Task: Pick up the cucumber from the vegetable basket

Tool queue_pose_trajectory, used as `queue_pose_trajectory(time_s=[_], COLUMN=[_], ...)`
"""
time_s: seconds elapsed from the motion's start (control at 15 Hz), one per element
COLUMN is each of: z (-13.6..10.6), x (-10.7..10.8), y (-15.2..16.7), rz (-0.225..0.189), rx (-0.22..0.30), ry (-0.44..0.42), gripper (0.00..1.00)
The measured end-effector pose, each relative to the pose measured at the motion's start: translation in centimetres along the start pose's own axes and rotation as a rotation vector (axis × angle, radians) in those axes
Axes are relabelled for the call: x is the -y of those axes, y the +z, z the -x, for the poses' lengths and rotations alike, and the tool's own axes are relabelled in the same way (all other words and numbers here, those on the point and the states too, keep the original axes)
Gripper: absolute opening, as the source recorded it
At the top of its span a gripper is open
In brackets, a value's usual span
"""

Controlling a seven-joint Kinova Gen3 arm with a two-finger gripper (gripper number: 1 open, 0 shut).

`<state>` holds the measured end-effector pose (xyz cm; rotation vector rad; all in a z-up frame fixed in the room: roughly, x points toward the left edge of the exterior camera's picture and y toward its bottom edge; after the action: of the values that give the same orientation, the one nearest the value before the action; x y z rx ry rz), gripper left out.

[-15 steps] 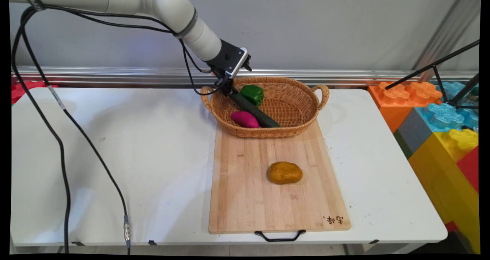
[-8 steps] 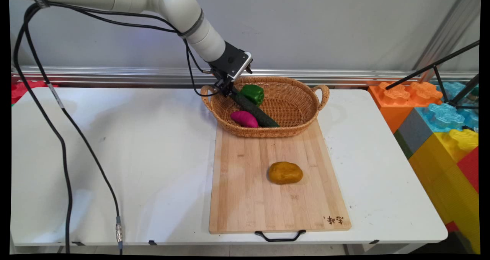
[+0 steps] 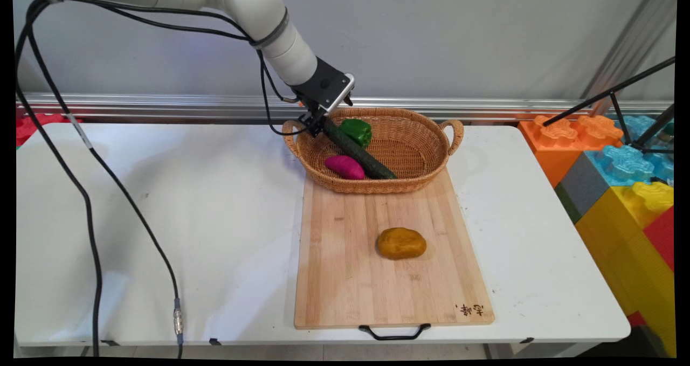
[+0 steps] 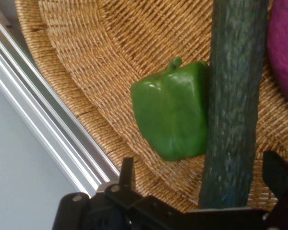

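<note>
Open at one end of a cucumber [image 3: 358, 156], the tool [image 3: 318, 125] hangs over the basket's [image 3: 426, 180] rim; long axis slants away from it, far end down on the basket floor, between green pepper [image 4: 175, 112] and purple sweet potato [image 3: 345, 167].

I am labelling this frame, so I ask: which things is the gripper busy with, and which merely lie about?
Busy with: gripper, at the cucumber, inside the basket.
Lying about: green pepper, purple sweet potato, brown potato, cutting board.
</note>
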<state>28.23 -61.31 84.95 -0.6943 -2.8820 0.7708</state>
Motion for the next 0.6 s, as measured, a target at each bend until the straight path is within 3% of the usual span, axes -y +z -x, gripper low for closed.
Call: queue_pose_trajectory(time_s=[0.6], z=[0.0], x=[-0.7], y=[2.2], rz=[0.032], rx=[0.024], ry=[-0.010], gripper=[1.00])
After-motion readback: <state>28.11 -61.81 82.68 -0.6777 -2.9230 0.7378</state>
